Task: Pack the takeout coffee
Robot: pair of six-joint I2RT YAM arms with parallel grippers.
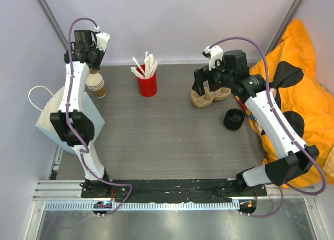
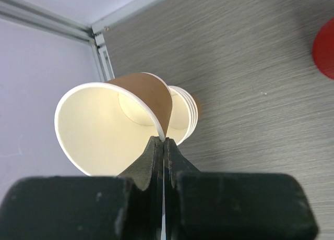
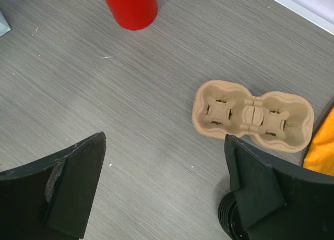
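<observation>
The takeout coffee cup, tan kraft outside and white inside, is tilted with its mouth toward the left wrist camera. My left gripper is shut on its rim and wall. The cup sits just above a stack of matching cups at the table's back left corner. From above, the left gripper hangs over that stack. My right gripper stands wide open above bare table, holding nothing, with the moulded cardboard carrier just beyond its right finger. In the top view the right gripper hovers over the carrier.
A red cup of white sticks stands at the back centre. A stack of black lids lies right of centre. A light blue paper bag with a white handle sits at the left edge. An orange cloth fills the right side.
</observation>
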